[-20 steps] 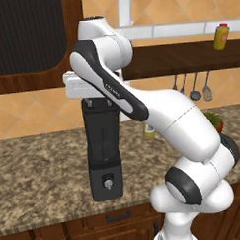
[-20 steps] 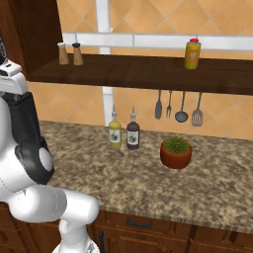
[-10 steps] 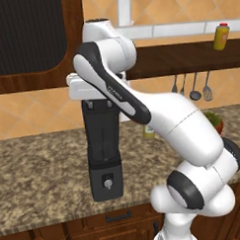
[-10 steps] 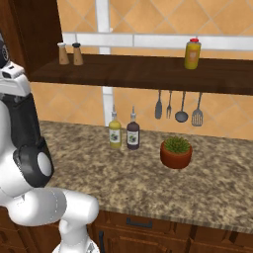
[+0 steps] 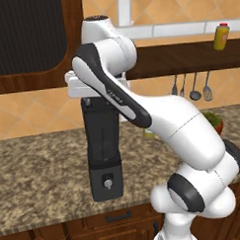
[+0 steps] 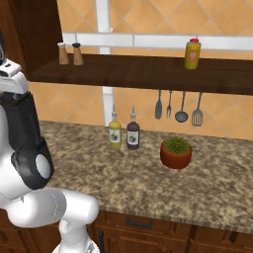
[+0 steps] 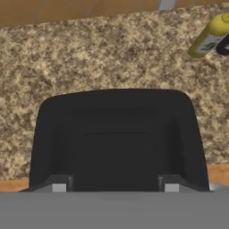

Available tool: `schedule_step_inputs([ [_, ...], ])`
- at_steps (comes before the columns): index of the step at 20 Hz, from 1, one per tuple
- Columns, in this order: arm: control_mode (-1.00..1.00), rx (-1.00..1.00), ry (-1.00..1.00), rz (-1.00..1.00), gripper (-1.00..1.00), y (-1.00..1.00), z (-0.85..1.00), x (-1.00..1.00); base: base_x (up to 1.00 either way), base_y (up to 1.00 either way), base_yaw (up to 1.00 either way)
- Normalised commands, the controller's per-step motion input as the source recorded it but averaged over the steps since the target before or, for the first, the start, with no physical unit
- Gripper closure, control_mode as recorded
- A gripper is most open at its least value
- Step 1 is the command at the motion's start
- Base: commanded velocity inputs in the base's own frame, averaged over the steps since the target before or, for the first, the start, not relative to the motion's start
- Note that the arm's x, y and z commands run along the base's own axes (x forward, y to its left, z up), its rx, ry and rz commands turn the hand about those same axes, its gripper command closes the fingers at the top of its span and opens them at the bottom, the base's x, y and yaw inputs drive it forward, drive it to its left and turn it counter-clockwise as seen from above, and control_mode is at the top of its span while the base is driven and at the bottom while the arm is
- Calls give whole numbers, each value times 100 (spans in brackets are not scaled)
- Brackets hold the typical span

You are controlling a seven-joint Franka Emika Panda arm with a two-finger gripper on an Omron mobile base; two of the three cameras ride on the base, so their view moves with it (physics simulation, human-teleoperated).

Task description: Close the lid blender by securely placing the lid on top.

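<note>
One blender (image 5: 102, 142) at frame centre-left; one lid (image 7: 117, 138) below the gripper (image 7: 112, 188). Jaws wide apart; grip cannot be confirmed. Two bottles (image 6: 123, 133) mid-frame.

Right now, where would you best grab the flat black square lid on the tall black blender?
Probably the raised centre piece, coming straight down from above: the lid lies flat atop the blender, and that piece stands up from it.

Matt black plastic blender (image 5: 102, 142) with small silver metal knob (image 5: 108, 183), matt black lid (image 7: 117, 141), speckled polished granite counter (image 6: 148, 173), dark glossy wood shelf (image 6: 148, 74), smooth tan tile wall (image 6: 148, 20), terracotta pot (image 6: 175, 157).
</note>
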Motion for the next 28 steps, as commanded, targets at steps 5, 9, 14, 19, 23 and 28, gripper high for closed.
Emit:
schedule_step_inputs([
  [5,-100,0,-12,0,-100,0,10,0,0,0,0],
  [9,-100,0,-19,0,-100,-3,17,-30,0,0,0],
  [14,-100,13,-30,0,-100,-84,1,-100,0,0,0],
  [19,-100,24,-26,0,-100,-100,-18,-100,0,0,0],
  [23,-100,20,-22,0,-100,-100,-34,-100,0,0,0],
  [28,-100,16,-19,1,-100,-100,-22,-100,0,0,0],
])
